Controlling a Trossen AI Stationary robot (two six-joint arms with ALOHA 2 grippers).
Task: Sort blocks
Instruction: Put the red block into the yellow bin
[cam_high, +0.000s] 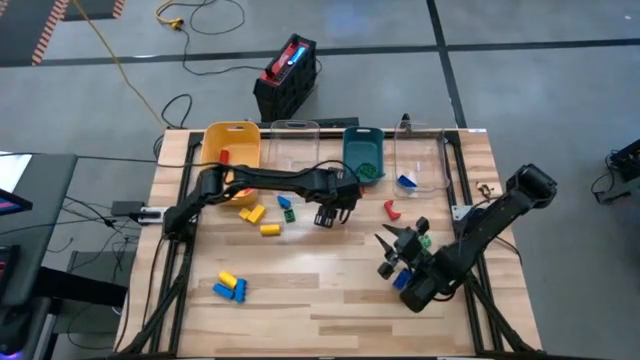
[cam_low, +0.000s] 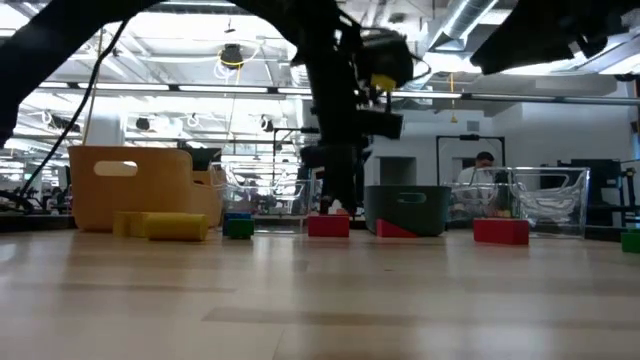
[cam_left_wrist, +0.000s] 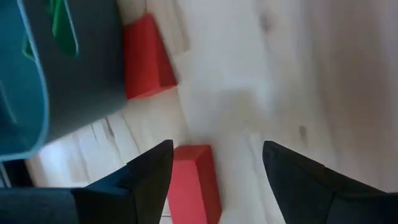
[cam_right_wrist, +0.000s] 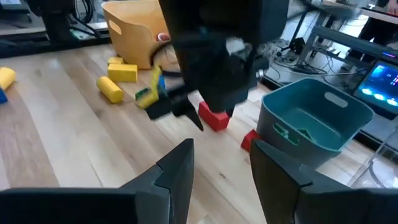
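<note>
My left gripper (cam_high: 325, 218) (cam_left_wrist: 217, 146) is open and points down over the middle of the table. A red block (cam_left_wrist: 194, 182) (cam_right_wrist: 214, 118) lies on the wood between its fingers, close to one of them; I see no touch. A second red block (cam_left_wrist: 146, 56) lies against the foot of the teal bin (cam_high: 362, 155). My right gripper (cam_high: 392, 246) (cam_right_wrist: 221, 146) hangs open at the right, above the table, with nothing between its fingers. A green block (cam_high: 425, 240) and a blue block (cam_high: 405, 277) lie beside it.
A yellow bin (cam_high: 232, 145), a clear bin (cam_high: 295, 140), the teal bin and another clear bin (cam_high: 420, 165) line the far edge. Yellow blocks (cam_high: 258, 220), a green and a blue block (cam_high: 286, 207), a red block (cam_high: 390, 210) and blue and yellow blocks (cam_high: 230, 288) lie scattered.
</note>
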